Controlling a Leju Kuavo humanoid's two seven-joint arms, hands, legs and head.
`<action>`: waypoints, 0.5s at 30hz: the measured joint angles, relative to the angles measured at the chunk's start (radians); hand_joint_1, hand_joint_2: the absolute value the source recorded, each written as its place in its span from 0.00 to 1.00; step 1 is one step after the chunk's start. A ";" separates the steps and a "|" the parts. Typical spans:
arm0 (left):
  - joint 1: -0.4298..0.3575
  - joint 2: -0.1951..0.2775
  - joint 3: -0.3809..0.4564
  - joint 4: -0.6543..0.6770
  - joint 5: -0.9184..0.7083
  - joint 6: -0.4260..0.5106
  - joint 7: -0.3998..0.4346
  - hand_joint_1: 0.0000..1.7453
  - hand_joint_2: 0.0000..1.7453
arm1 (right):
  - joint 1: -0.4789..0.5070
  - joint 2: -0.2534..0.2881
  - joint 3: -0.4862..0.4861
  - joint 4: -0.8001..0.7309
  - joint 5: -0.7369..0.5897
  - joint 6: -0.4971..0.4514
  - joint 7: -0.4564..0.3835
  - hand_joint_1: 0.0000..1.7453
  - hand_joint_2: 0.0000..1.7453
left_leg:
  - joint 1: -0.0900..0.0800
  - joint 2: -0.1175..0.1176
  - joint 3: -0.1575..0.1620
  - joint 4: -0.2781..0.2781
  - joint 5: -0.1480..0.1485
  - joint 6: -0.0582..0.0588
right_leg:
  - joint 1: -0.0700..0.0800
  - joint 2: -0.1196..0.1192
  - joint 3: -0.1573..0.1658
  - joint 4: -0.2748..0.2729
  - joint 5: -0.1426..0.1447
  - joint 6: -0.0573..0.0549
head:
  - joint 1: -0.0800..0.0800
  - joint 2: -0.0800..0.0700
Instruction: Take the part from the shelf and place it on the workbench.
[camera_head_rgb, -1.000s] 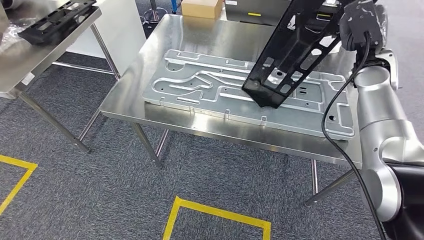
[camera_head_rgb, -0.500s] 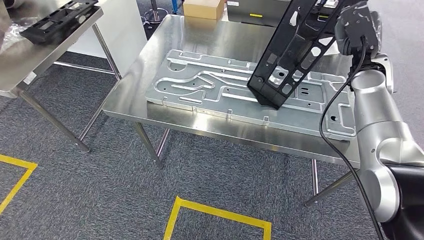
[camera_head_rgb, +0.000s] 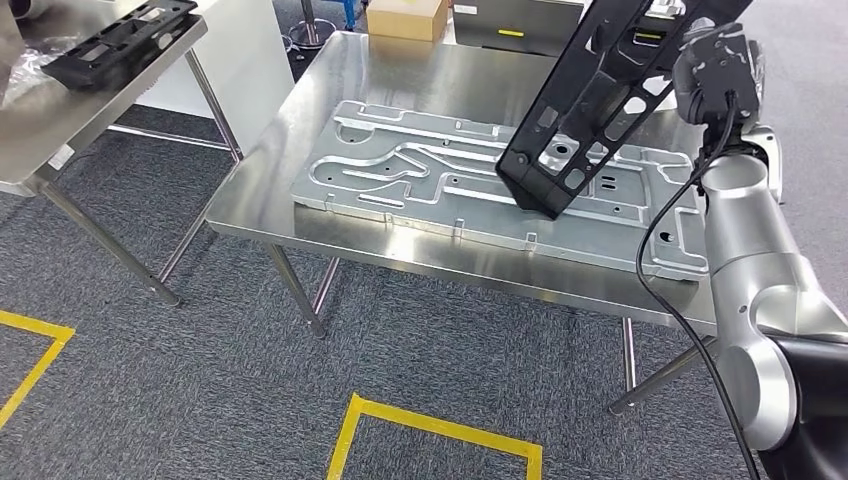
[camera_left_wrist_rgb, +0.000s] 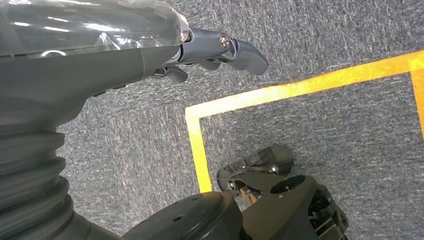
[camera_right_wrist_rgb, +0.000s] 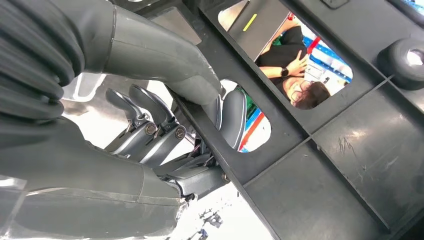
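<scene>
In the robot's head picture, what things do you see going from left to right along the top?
Black part on the side table → cardboard box → black part held up → right hand.

A large stamped metal plate (camera_head_rgb: 500, 190) lies on the steel table (camera_head_rgb: 300, 130) — bare steel remains along the table's far side and left margin. A black frame part (camera_head_rgb: 580, 110), held by the right hand (camera_head_rgb: 715, 60), hangs tilted above the plate's right half, its low corner nearest the plate. Beyond the plate, a cardboard box (camera_head_rgb: 405, 18) sits at the far edge.
</scene>
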 joint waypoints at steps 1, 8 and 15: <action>0.000 0.000 0.002 0.000 0.001 0.000 0.005 0.00 1.00 | 0.001 0.000 -0.001 0.001 -0.001 0.000 0.000 1.00 1.00 | 0.000 0.000 0.000 0.000 0.000 0.000 | 0.000 0.000 0.000 0.000 0.000 0.000 | 0.000 0.000; 0.002 0.000 0.008 0.000 -0.001 -0.014 0.034 0.00 1.00 | 0.020 -0.002 -0.006 0.002 0.002 -0.011 0.005 1.00 1.00 | 0.004 -0.002 0.029 -0.048 -0.008 0.034 | -0.009 0.002 0.002 0.020 0.032 0.024 | 0.000 0.000; 0.009 -0.004 0.008 0.000 -0.004 -0.030 0.048 0.00 1.00 | 0.046 -0.011 -0.009 0.000 0.008 -0.015 0.008 1.00 1.00 | 0.028 -0.002 0.085 -0.057 -0.029 0.015 | -0.025 0.013 -0.133 0.205 -0.029 0.046 | 0.001 0.000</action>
